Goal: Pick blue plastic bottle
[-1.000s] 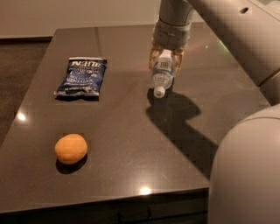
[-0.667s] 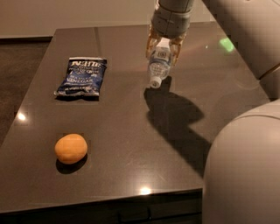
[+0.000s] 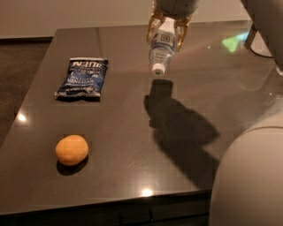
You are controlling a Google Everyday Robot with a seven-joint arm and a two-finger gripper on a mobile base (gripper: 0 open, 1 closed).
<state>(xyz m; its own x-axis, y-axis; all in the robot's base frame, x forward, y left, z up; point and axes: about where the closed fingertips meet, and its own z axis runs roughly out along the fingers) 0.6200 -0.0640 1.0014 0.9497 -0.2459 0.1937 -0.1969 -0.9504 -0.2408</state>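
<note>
Quick update from my end: the bench (image 3: 124, 110) is only carrying two things now, because the arm (image 3: 174, 5) is pulling up toward the top edge of my view and taking the load with it. The chip bag (image 3: 82, 78) is lying right where it was, well apart from the action. The pincer (image 3: 166, 37) is clamping on the blue plastic bottle (image 3: 162, 48), one finger down each side. The bottle is hanging tilted, neck down, above the far middle of the bench. A second ago its low end was resting on the surface. Now there's a clear gap, and its shadow (image 3: 161, 88) is sitting on its own underneath. The orange (image 3: 71, 150) is sitting untouched near the front. The white cap (image 3: 158, 69) is pointing down at bare bench. I'm reading this as the grip holding, so the pick is looking basically done.
</note>
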